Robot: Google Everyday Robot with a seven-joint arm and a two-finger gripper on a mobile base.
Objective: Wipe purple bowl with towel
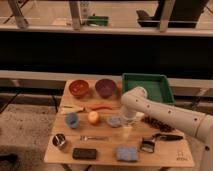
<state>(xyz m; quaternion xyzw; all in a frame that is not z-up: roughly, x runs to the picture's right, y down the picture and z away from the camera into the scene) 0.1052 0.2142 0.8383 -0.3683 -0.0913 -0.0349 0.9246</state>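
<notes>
The purple bowl [105, 87] stands upright at the back of the wooden table [165, 152], right of an orange-red bowl [79, 88]. A crumpled blue-grey towel [114, 121] lies mid-table. My white arm reaches in from the right and bends down. The gripper [128, 123] points down at the table just right of the towel, touching or nearly touching its edge. It is well in front of the purple bowl.
A green tray [148, 85] sits at the back right. On the table are a red chili [102, 106], a yellow fruit [93, 117], a blue cup [72, 120], a metal cup [60, 141], a black block [84, 153], a blue sponge [126, 152] and a black brush [161, 137].
</notes>
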